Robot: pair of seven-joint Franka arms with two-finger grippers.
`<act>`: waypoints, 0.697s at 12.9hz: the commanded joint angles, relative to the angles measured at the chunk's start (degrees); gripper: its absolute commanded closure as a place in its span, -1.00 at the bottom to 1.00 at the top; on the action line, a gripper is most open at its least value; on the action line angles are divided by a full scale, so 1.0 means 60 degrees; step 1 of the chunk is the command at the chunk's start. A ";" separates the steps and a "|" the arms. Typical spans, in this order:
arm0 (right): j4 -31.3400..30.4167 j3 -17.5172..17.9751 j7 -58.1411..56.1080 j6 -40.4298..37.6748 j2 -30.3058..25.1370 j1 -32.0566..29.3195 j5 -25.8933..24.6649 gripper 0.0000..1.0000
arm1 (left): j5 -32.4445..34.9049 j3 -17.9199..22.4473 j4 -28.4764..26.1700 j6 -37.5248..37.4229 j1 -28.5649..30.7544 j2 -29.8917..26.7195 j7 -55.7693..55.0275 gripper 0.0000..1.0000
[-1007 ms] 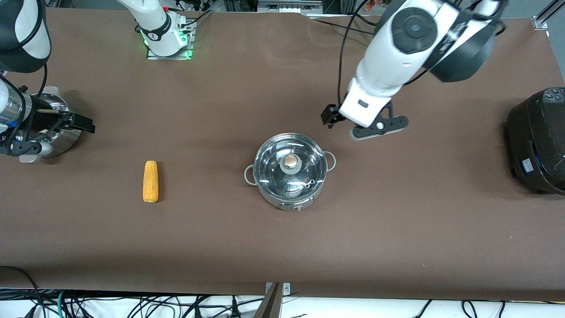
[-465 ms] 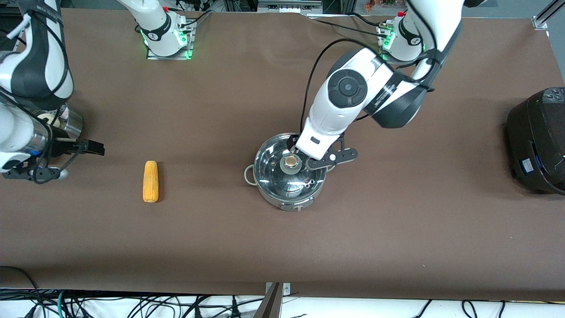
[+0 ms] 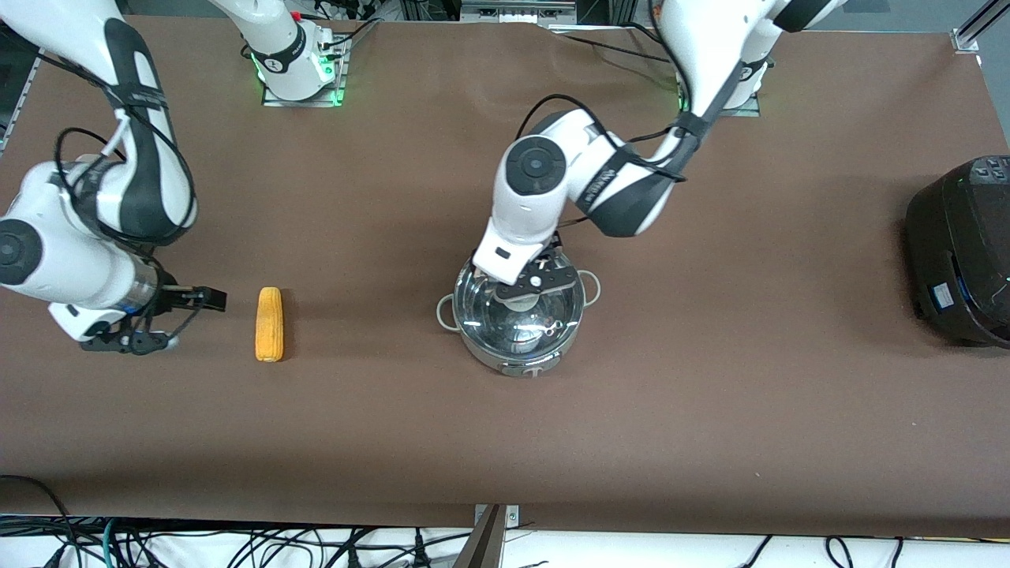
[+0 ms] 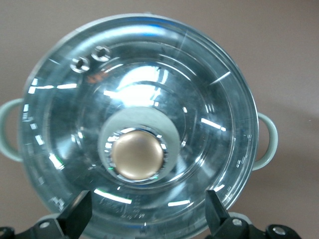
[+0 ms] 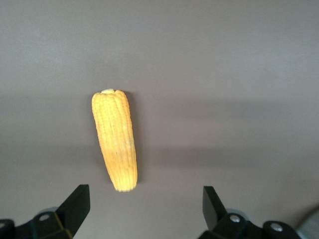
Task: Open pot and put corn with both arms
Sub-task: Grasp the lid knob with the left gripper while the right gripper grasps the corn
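Note:
The shiny steel pot (image 3: pixel 517 339) stands mid-table with its glass lid (image 4: pixel 199 99) on. My left gripper (image 3: pixel 527 285) hangs open over the lid. In the left wrist view the tan knob (image 4: pixel 138 155) lies just ahead of the gap between the fingers of the left gripper (image 4: pixel 147 215), which touch nothing. The yellow corn (image 3: pixel 269 323) lies on the brown table toward the right arm's end. My right gripper (image 3: pixel 183 319) is open beside it, short of touching. In the right wrist view the corn (image 5: pixel 115 142) sits just ahead of the right gripper (image 5: pixel 144 205).
A large black cooker (image 3: pixel 963 252) stands at the left arm's end of the table. The pot's two loop handles (image 3: pixel 447 312) stick out sideways. Bare brown table surrounds the corn and the pot.
The left arm swung in from beside the pot until its gripper came over the lid's knob. The right arm travelled from the table's end toward the corn. Both grippers stayed open.

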 commanded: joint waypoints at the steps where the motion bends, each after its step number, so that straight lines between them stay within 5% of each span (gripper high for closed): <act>1: -0.0531 0.0310 -0.0157 0.0797 0.0053 -0.0005 0.0076 -1.00 | 0.0309 0.0510 0.0517 -0.0019 -0.0349 0.0262 0.0583 -1.00; 9: -0.0531 0.0677 -0.0157 0.1881 0.0946 -0.0005 0.0061 -1.00 | 0.0309 0.0803 0.0502 -0.0019 -0.0261 0.0263 0.1260 -0.91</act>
